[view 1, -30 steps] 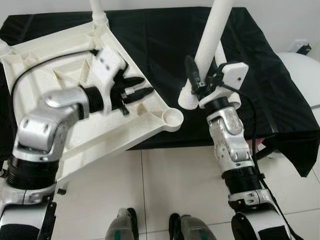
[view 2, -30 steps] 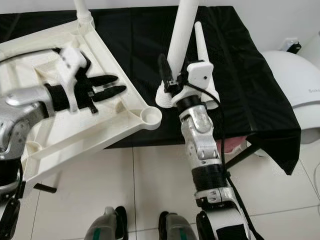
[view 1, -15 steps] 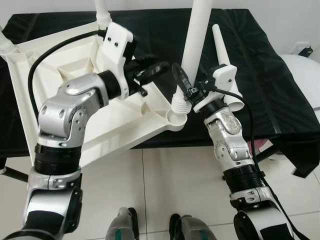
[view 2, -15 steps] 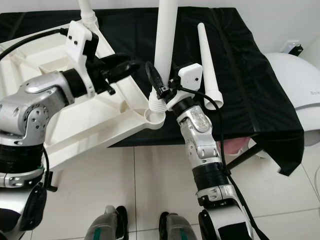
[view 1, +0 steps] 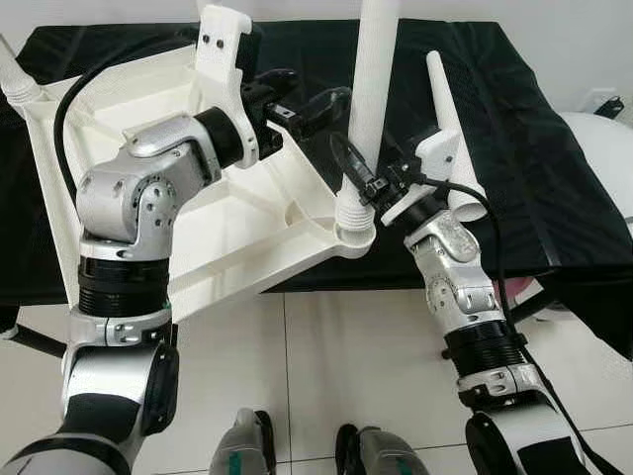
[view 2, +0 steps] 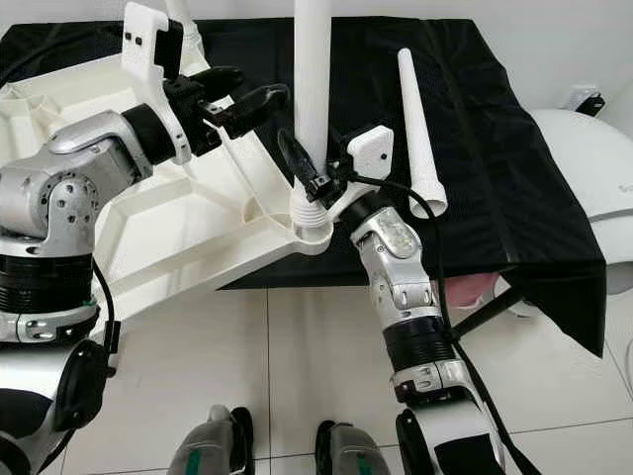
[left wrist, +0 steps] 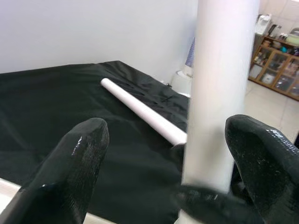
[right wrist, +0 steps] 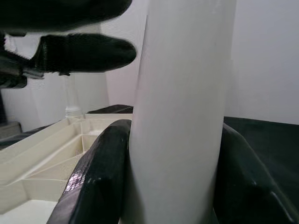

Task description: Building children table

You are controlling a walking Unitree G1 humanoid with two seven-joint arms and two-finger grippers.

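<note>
The right gripper (view 2: 312, 183) is clamping the white leg (view 2: 312, 89) low down, just above the corner socket of the upturned tabletop (view 1: 237, 233). The left gripper (view 1: 316, 99) is spreading its fingers wide beside that leg. The tabletop looks like stiff, light, slick plastic, best steadied by its ribs. A spare leg (view 2: 417, 129) is lying on the black cloth (view 1: 495, 119).

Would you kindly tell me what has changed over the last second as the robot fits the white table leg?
The right gripper carried the white plastic table leg from beside the upturned cream tabletop onto its corner socket. The left gripper rose off the tabletop and reached toward the leg, fingers open. The loose spare white leg stayed on the black cloth.
</note>
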